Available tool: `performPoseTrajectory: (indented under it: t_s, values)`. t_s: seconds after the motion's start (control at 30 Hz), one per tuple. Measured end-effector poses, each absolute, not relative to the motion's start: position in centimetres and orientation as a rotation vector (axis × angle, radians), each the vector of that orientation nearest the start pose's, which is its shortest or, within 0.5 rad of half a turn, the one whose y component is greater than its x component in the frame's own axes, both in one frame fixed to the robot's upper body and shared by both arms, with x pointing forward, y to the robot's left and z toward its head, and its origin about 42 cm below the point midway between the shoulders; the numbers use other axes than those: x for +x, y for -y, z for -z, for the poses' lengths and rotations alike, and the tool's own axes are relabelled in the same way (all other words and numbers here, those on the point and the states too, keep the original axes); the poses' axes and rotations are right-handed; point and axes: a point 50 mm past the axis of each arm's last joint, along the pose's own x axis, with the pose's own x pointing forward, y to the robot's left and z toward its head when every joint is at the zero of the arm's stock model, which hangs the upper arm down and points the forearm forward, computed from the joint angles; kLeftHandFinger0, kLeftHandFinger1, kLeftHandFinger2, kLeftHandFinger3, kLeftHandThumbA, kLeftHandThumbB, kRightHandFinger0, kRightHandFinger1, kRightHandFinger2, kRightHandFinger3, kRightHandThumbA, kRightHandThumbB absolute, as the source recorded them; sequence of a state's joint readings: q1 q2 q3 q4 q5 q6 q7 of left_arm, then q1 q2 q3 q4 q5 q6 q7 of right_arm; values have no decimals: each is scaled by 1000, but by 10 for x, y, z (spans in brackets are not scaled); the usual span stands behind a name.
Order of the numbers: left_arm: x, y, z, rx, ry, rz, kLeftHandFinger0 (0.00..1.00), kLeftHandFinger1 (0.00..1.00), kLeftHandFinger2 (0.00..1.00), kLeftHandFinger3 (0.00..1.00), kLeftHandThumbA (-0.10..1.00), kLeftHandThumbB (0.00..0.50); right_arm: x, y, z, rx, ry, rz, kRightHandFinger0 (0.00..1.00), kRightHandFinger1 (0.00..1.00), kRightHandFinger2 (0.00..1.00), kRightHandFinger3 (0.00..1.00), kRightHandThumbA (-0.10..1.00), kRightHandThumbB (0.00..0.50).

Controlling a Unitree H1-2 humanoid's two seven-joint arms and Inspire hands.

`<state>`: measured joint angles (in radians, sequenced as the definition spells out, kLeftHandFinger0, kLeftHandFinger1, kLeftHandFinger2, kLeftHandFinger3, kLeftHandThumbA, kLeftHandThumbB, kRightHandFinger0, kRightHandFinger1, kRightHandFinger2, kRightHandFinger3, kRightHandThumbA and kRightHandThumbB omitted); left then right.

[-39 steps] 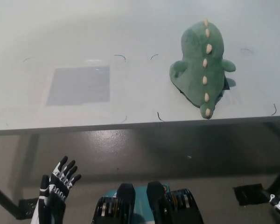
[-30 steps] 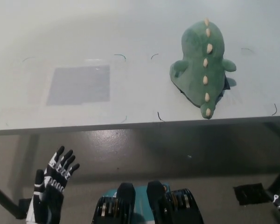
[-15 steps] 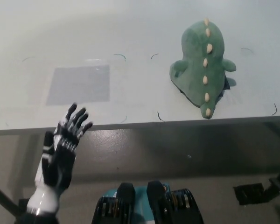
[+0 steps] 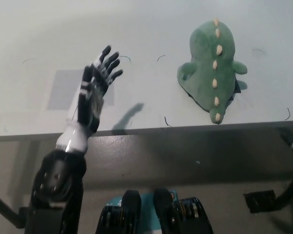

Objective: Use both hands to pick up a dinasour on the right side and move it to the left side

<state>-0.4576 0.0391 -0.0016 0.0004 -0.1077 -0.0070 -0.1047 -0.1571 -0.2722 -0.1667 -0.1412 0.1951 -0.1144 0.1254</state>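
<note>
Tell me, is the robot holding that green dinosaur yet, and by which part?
No. The left hand is open above the table, apart from the dinosaur; nothing is held.

Left hand (image 4: 92, 95): we hold it raised, fingers spread, holding nothing.
Right hand: we see only a blurred piece at the right edge.

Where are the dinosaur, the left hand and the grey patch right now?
dinosaur (image 4: 211, 63), head view, middle of its back.
left hand (image 4: 94, 90), head view, back of the hand.
grey patch (image 4: 62, 90), head view, its uncovered left part.

One view is given, from the robot's head. The table (image 4: 151, 29) is looked down on steeply, with its near edge seen.
</note>
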Motion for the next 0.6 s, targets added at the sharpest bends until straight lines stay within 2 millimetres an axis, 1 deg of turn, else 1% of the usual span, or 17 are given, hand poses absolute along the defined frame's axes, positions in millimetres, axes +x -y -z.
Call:
performPoseTrajectory:
  t_s: [0.03, 0.07, 0.1, 0.13, 0.17, 0.2, 0.23, 0.27, 0.3, 0.33, 0.37, 0.4, 0.5, 0.53, 0.57, 0.6]
  values:
    - [408, -174, -253, -41, 446, 242, 1000, 1000, 1000, 1000, 1000, 456, 330, 316, -214, -110, 441, -33, 1000, 1000, 1000, 1000, 922, 244]
    - [412, -173, -255, -40, 442, 244, 1000, 1000, 1000, 1000, 1000, 458, 334, 317, -214, -113, 435, -32, 1000, 1000, 1000, 1000, 958, 261]
    - [421, -169, -259, -39, 433, 250, 1000, 1000, 1000, 1000, 1000, 448, 349, 318, -220, -121, 437, -34, 1000, 1000, 1000, 1000, 962, 272]
    - [428, -167, -262, -40, 427, 253, 1000, 1000, 1000, 1000, 1000, 429, 358, 320, -223, -130, 433, -34, 1000, 1000, 1000, 1000, 971, 295]
    - [434, -165, -265, -42, 420, 255, 1000, 1000, 1000, 1000, 1000, 422, 366, 320, -226, -137, 433, -34, 1000, 1000, 1000, 1000, 976, 301]
    - [441, -162, -268, -43, 415, 258, 1000, 1000, 1000, 1000, 1000, 409, 375, 321, -232, -146, 437, -36, 1000, 1000, 1000, 1000, 989, 319]
    - [447, -159, -272, -43, 410, 261, 1000, 1000, 1000, 1000, 1000, 383, 383, 320, -239, -153, 446, -39, 1000, 1000, 1000, 1000, 955, 285]
    - [453, -156, -277, -43, 408, 266, 1000, 1000, 1000, 1000, 1000, 377, 391, 319, -246, -161, 456, -41, 1000, 1000, 1000, 1000, 954, 271]
    - [457, -154, -280, -44, 404, 268, 1000, 1000, 1000, 1000, 1000, 376, 395, 318, -250, -161, 459, -42, 1000, 1000, 1000, 1000, 955, 270]
    - [461, -152, -282, -44, 398, 270, 1000, 1000, 1000, 1000, 1000, 368, 400, 317, -254, -161, 464, -44, 1000, 1000, 1000, 1000, 970, 251]
    - [466, -149, -285, -45, 393, 273, 1000, 1000, 1000, 1000, 1000, 359, 404, 316, -257, -160, 466, -46, 1000, 1000, 1000, 1000, 1000, 190]
    - [474, -141, -292, -46, 385, 281, 1000, 1000, 1000, 1000, 1000, 342, 411, 312, -266, -162, 475, -53, 1000, 1000, 1000, 1000, 1000, 171]
    - [491, -130, -304, -35, 361, 293, 1000, 1000, 1000, 1000, 1000, 338, 430, 304, -277, -172, 463, -70, 1000, 1000, 1000, 1000, 1000, 156]
    - [499, -123, -312, -29, 357, 300, 1000, 1000, 1000, 1000, 1000, 328, 438, 301, -281, -180, 456, -76, 1000, 1000, 1000, 1000, 1000, 149]
    - [502, -121, -315, -27, 352, 303, 1000, 1000, 1000, 1000, 1000, 327, 441, 300, -282, -184, 450, -78, 1000, 1000, 1000, 1000, 1000, 148]
    - [510, -115, -321, -19, 338, 308, 1000, 1000, 1000, 1000, 1000, 308, 453, 298, -284, -195, 429, -82, 1000, 1000, 1000, 1000, 1000, 138]
